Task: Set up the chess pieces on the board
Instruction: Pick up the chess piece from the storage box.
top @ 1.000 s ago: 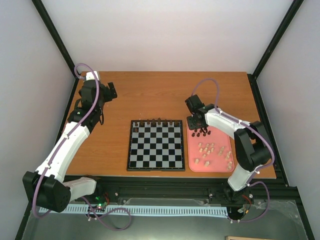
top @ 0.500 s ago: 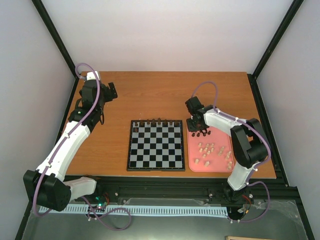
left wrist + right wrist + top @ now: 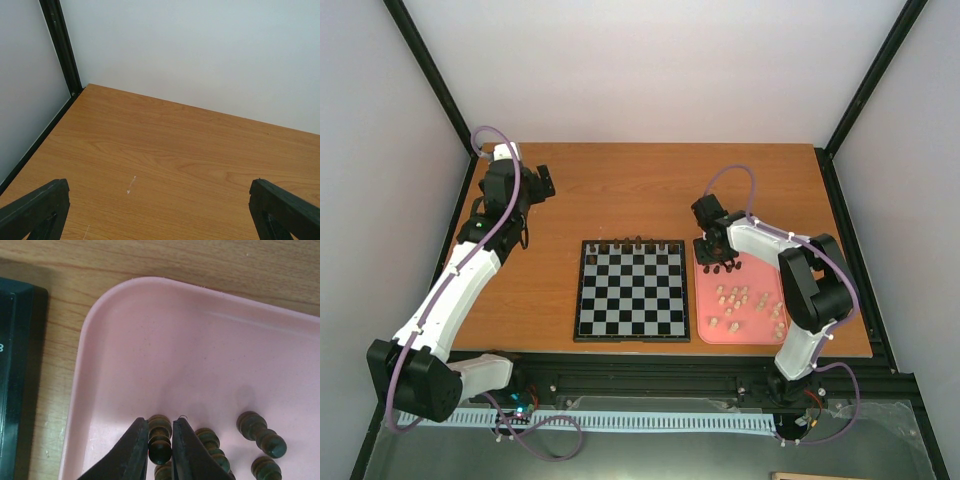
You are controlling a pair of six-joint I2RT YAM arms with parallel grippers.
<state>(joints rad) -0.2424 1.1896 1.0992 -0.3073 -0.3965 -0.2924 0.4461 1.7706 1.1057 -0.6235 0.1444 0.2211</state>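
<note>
Finding right gripper pinched onto dark chess piece at 11 o'clock in pink tray, 3 o'clock of board. Noting left gripper spread wide at 10 o'clock of table.

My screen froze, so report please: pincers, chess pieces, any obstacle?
Right pincer shut on dark chess piece in pink tray. Left pincer open, empty, over table. Other dark pieces close beside the grip.
</note>
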